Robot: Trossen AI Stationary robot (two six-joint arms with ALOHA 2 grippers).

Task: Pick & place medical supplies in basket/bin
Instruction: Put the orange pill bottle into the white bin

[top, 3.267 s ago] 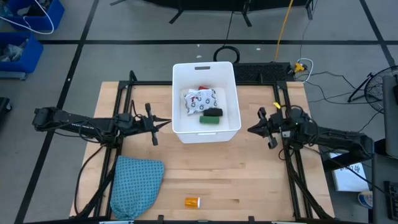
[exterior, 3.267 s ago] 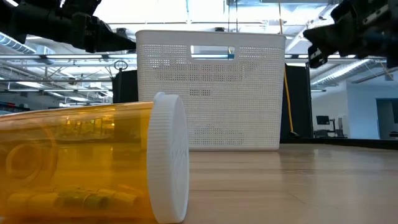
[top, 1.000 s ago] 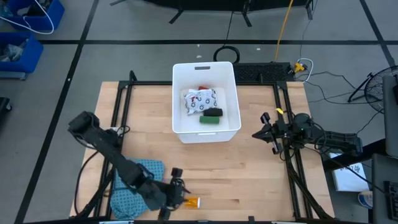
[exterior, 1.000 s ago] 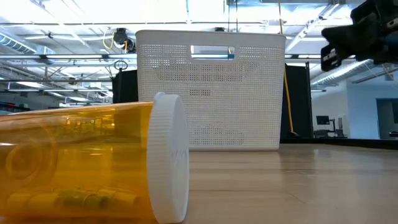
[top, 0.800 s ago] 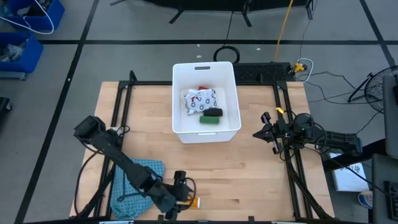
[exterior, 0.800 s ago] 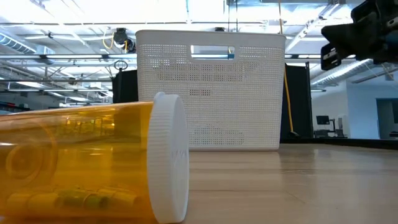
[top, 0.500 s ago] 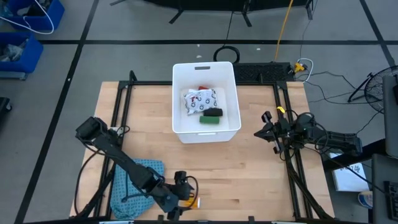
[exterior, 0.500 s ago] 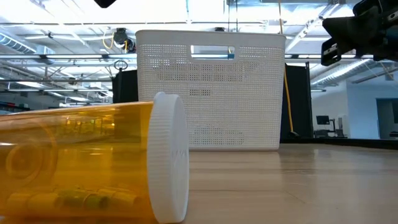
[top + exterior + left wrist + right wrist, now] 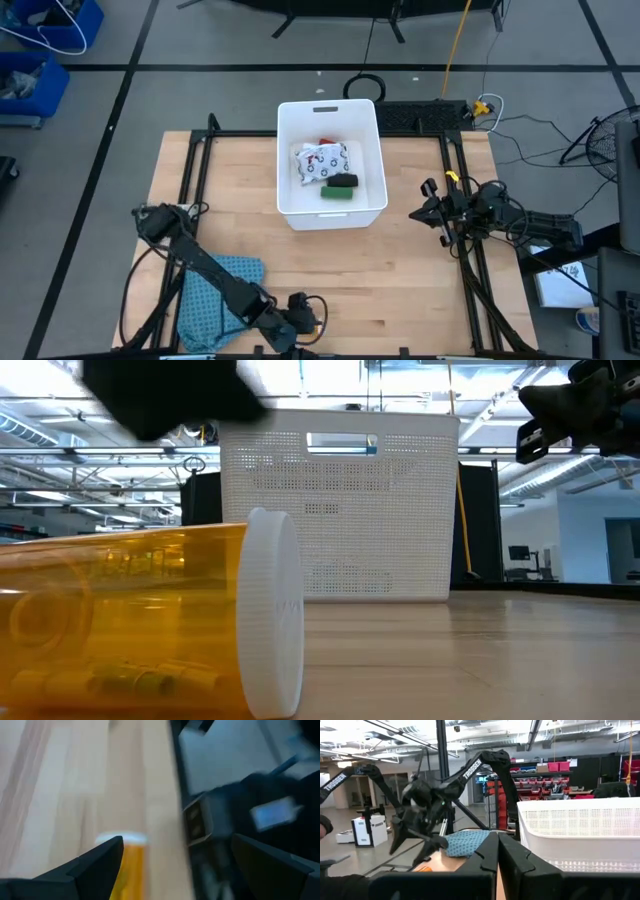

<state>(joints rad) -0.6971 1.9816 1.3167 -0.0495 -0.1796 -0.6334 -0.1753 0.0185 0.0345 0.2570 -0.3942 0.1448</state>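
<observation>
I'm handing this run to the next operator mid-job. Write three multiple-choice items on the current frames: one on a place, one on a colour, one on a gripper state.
1. Where is the orange vial?
A. In the basket
B. On the table's front edge, under the left gripper
C. On the teal cloth

2. What colour is the vial's cap?
A. White
B. Red
C. Black

3. How do the right gripper's fingers stand?
A. Wide open
B. Shut on the vial
C. Shut, empty

Answers:
1 B, the low view shows it lying on bare wood, far from the basket.
2 A, plain in the low view.
3 C, the right wrist view shows them pressed together.
</observation>
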